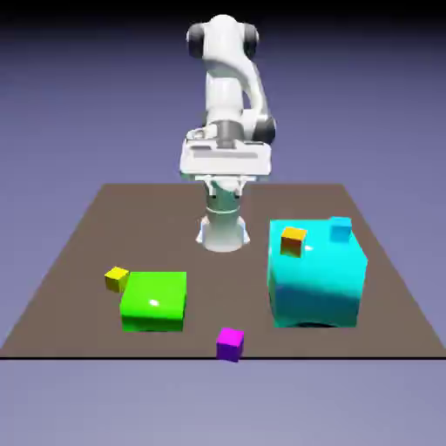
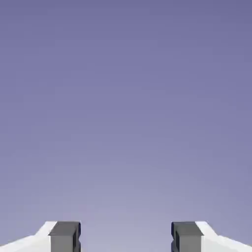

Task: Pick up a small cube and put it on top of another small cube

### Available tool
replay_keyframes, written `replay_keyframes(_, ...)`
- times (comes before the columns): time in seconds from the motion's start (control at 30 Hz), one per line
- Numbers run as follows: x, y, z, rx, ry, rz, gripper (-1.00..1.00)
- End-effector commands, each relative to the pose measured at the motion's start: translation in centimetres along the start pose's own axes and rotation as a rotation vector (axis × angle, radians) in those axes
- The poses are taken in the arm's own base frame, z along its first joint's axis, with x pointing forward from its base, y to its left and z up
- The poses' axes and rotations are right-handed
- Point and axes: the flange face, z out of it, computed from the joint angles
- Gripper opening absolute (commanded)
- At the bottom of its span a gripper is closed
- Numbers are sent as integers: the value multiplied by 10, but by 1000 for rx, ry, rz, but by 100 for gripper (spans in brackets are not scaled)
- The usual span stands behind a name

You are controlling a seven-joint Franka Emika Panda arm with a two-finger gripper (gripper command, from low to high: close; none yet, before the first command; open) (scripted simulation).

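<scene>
Item, exterior view's left: tiny yellow cube (image 1: 116, 279) on the brown desk (image 1: 78, 235), just beside the far left corner of the green block (image 1: 154, 300). Judged light, rigid, flat-sided; best pinched across two opposite faces from above. Plain matte yellow, sharp-edged.

Item, front middle: purple small cube (image 1: 230, 344), near the desk's front edge.

Item, middle rear: gripper (image 2: 126, 238), jaws spread wide, nothing between them.

Item, right: big cyan block (image 1: 315, 274), carrying the orange small cube (image 1: 293, 240) and the tiny light-blue cube (image 1: 341, 229).
</scene>
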Motion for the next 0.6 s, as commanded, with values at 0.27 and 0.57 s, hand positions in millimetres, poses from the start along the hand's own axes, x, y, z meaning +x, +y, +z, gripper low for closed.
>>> replay_keyframes(0.27, 69, 185, 83, -404, -76, 930, 0)
replay_keyframes(0.57, 59, 399, 93, -776, 17, 1872, 0)
